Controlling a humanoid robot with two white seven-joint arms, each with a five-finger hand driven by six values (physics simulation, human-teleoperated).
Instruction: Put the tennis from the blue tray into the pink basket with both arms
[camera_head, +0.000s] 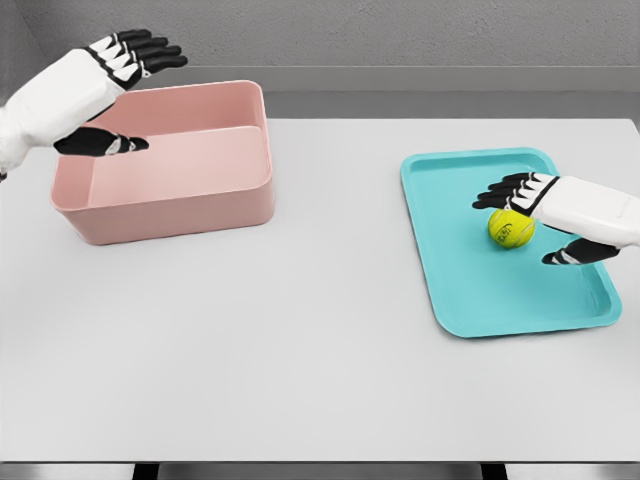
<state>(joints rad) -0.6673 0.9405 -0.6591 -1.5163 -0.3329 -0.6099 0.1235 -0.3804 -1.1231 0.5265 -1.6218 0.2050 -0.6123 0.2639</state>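
Fuzzy round tennis ball (511, 229) on smooth blue tray (470, 290), right robot hand (545, 222) spread beside it, left robot hand (118, 92) released.

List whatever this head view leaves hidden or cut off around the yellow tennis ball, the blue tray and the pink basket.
1. Yellow tennis ball: whether the right hand, fingers spread around it, touches it cannot be told.
2. Rectangular pink plastic basket: its near wall hides the front strip of its floor; the left hand covers its far left corner.
3. Both white arms: cut off by the picture's side edges.
4. Flat blue tray: the right hand covers its right rim.
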